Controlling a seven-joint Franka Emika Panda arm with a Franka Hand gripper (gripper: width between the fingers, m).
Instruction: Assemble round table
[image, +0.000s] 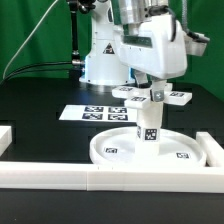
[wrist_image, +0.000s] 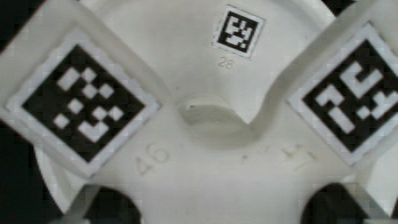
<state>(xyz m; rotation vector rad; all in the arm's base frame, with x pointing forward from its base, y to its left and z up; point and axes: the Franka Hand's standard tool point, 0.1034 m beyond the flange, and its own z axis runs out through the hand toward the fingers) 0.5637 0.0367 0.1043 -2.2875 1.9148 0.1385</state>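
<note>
The large round rimmed disc (image: 112, 150) lies flat near the front of the table. The short cylinder leg (image: 148, 124) stands upright in its centre, a tag on its side. The flat cross-shaped piece (image: 130, 97) sits level at the top of the leg, held there by my gripper (image: 155, 92) from above. In the wrist view the cross-shaped piece (wrist_image: 196, 120) fills the frame, with tags on its arms. My gripper (wrist_image: 222, 203) has its dark fingertips (wrist_image: 111, 205) on either side of the cross's middle, closed on it. The joint between cross and leg is hidden.
The marker board (image: 92, 113) lies behind the disc toward the exterior view's left. Long white border bars run along the front (image: 90, 178), the left (image: 6, 135) and the right (image: 214, 150). The arm's white base (image: 100, 60) stands at the back.
</note>
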